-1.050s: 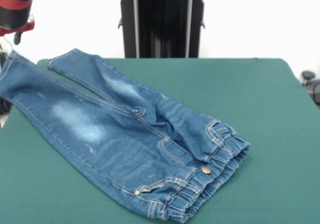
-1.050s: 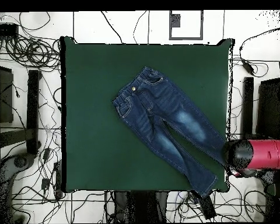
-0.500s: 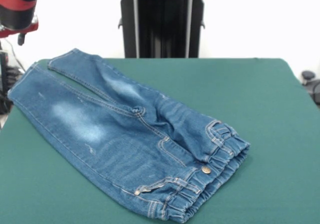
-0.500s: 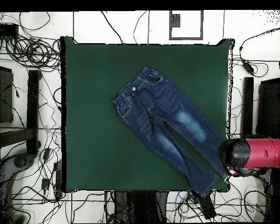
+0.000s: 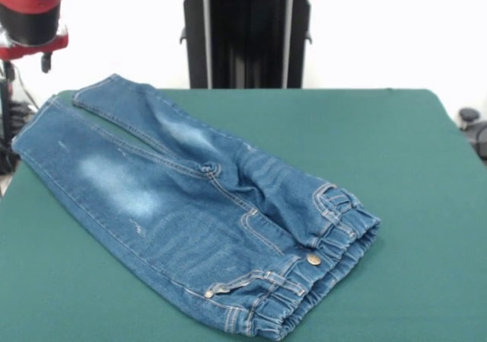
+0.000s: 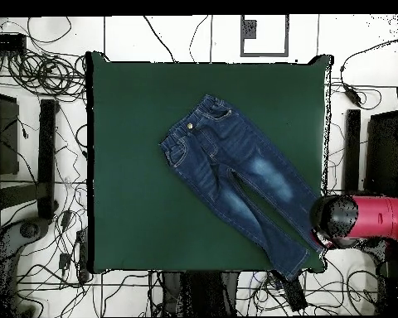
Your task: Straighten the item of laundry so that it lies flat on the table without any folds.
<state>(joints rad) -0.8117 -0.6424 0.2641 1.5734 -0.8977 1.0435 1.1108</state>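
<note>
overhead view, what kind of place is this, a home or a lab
Most likely a robotics lab: a green-topped table ringed by loose cables on a white floor, a red robot arm beside it, and jeans as test laundry.

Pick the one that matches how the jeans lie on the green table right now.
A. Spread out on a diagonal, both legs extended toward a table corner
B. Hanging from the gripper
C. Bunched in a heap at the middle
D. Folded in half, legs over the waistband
A: in the overhead view the jeans lie spread diagonally on the table, both legs extended toward a corner.
</note>
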